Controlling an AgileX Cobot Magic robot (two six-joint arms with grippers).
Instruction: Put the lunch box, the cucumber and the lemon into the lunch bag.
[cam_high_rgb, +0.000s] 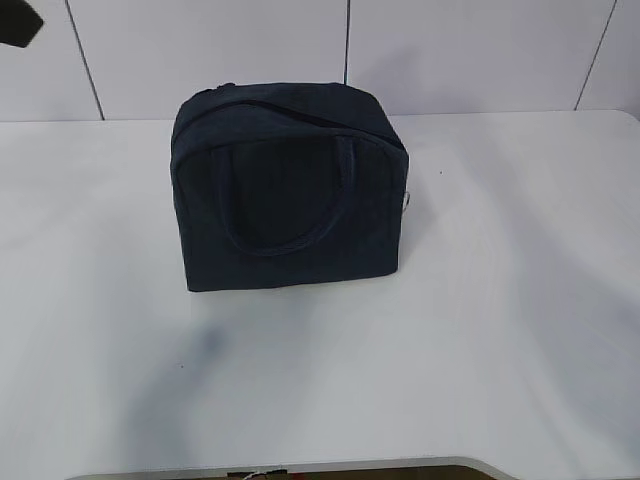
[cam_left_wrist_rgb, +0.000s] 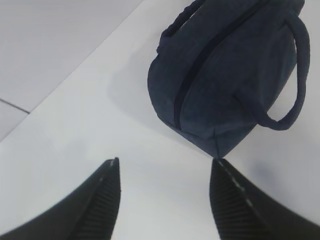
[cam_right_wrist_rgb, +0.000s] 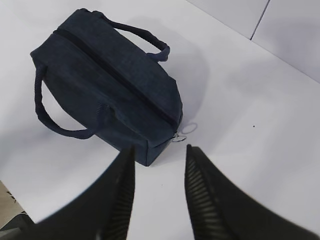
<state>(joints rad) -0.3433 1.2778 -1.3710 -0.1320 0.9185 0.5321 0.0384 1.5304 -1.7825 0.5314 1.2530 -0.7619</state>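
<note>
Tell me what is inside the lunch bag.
Nothing inside can be seen: the lunch bag stands zipped shut on the table, its fabric hiding any contents. No lunch box, cucumber or lemon shows anywhere.

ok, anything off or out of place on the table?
Nothing looks damaged or spilled. The bag stands upright on the table, zipped shut, its ring pull at the right end. No lunch box, cucumber or lemon shows in any view.

The lunch bag (cam_high_rgb: 285, 190) is dark navy cloth, matt and slightly fuzzy, with a small shiny metal ring pull (cam_right_wrist_rgb: 180, 138) at its zipper end. The worktop (cam_high_rgb: 500, 330) looks smooth, white and faintly glossy. The black fingers (cam_left_wrist_rgb: 107, 200) have ribbed, matt inner pads.
</note>
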